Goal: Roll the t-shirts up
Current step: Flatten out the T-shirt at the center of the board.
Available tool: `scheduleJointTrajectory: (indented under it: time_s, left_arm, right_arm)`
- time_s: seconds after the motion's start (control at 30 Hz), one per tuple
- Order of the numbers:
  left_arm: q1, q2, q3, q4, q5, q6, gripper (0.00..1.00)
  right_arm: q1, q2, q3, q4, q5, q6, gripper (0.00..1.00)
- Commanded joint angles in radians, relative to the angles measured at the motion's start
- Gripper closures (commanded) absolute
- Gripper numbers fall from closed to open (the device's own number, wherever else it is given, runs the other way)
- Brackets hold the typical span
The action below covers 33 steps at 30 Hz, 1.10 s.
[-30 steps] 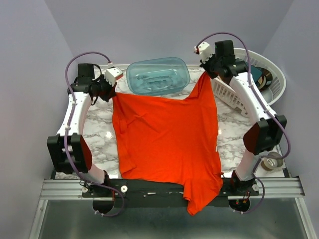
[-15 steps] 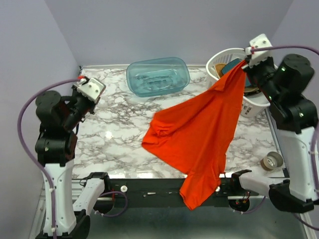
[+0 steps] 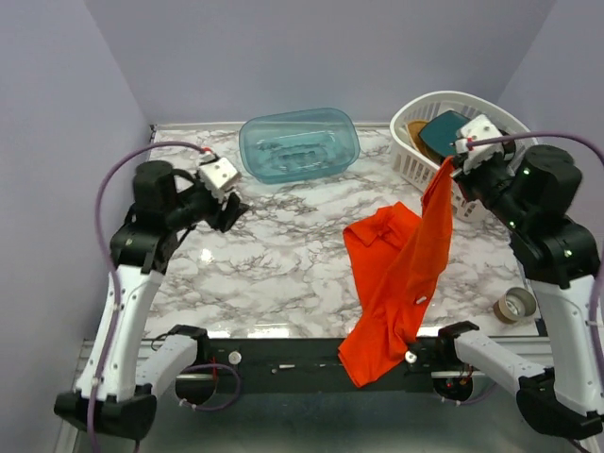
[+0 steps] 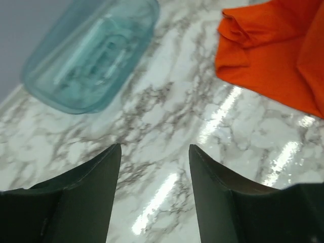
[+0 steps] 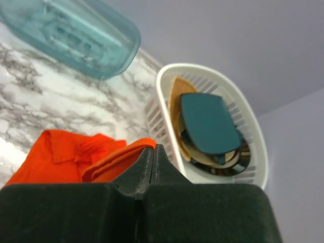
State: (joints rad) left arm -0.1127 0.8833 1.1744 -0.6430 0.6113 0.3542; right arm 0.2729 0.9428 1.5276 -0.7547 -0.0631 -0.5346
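Note:
The red-orange t-shirt (image 3: 415, 255) hangs by one edge from my right gripper (image 3: 453, 172), which is raised in front of the white basket and shut on the fabric. The shirt's lower part lies crumpled on the marble table right of centre, and its tail drops over the near edge. In the right wrist view the jaws (image 5: 155, 148) are pressed together with a fold of the t-shirt (image 5: 109, 161) beside them. My left gripper (image 3: 233, 213) hovers over the left of the table, open and empty. The left wrist view shows bare marble between its fingers (image 4: 154, 148), with the t-shirt (image 4: 276, 50) far off at the upper right.
A teal plastic tub (image 3: 299, 142) stands at the back centre of the table. The white slatted basket (image 3: 453, 96) at the back right holds a teal lid and other items. A roll of tape (image 3: 514, 305) sits near the right front corner.
My left gripper has let go of the t-shirt, opened and risen. My right arm has pulled the shirt rightward, so it went from spread flat to hanging bunched.

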Motion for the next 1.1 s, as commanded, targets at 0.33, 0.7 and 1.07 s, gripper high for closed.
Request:
scheduleJointTrajectory:
  time_s: [0.33, 0.7, 1.07]
  left_arm:
    - [-0.511, 0.839, 0.043, 0.489, 0.067, -0.285, 1.0]
    - [-0.582, 1.218, 0.217, 0.72, 0.067, -0.639, 1.0]
    - [-0.617, 1.246, 0.189, 0.535, -0.359, -0.64, 1.0]
  right_arm:
    - [-0.012, 0.105, -0.081, -0.041, 0.084, 0.059, 0.99]
    - [-0.035, 0.094, -0.153, -0.049, 0.103, 0.068, 0.99]
    - [-0.038, 0.114, -0.123, -0.035, 0.08, 0.067, 0.99]
